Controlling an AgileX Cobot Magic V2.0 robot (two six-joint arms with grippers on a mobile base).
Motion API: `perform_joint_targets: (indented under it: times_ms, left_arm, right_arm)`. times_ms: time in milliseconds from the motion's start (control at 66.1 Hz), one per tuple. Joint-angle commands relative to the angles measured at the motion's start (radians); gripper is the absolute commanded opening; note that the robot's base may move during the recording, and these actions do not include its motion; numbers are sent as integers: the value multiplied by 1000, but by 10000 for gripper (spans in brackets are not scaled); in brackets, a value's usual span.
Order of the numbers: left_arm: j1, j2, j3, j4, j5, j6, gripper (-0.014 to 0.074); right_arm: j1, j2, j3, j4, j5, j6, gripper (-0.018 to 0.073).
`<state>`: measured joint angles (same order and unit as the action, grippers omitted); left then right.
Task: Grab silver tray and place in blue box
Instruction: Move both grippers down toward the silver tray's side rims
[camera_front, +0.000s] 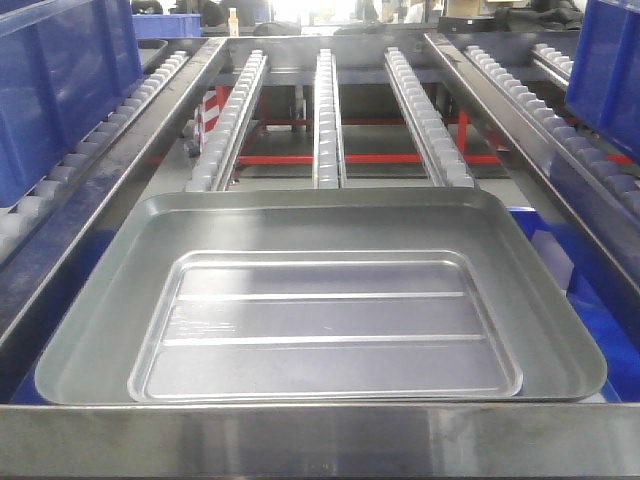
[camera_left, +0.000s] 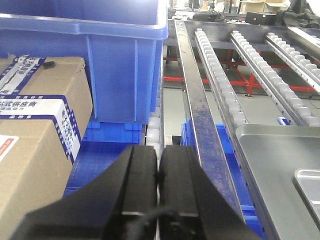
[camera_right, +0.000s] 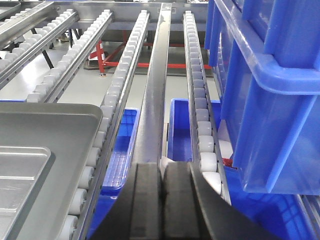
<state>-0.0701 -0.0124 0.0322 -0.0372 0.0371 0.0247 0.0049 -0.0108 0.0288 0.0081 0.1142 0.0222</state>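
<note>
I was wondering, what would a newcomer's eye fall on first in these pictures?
The large silver tray fills the front view's foreground, lying flat before the roller rails. Blue crates tower on the outer lanes, one ahead of the left gripper, another beside the right gripper; both grippers are shut and empty.
</note>
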Motion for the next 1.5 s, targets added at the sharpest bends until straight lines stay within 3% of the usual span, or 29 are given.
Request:
perform_joint_targets:
  times_ms: [0, 984, 1105, 1226, 1347, 1483]
  left_arm:
    - [2, -14, 16, 0, -92, 1, -6]
    - [2, -14, 14, 0, -109, 1, -6]
    - [2, -12, -7, 0, -104, 1, -6]
    - [2, 2, -70, 37, 1, 1, -6]
    - [2, 73, -184, 147, 134, 3, -6]
    - [2, 206, -320, 152, 290, 3, -6]
  right_arm:
    - [-6, -20, -19, -1, -85, -12, 54]
    - [-6, -20, -21, -34, -131, -1, 54]
    - [-6, -16, -55, -8, -70, -1, 54]
    - [-5, 25, -117, 46, 4, -1, 54]
    - [-5, 137, -218, 63, 133, -1, 54]
    - [-5, 312, -339, 62, 252, -2, 54]
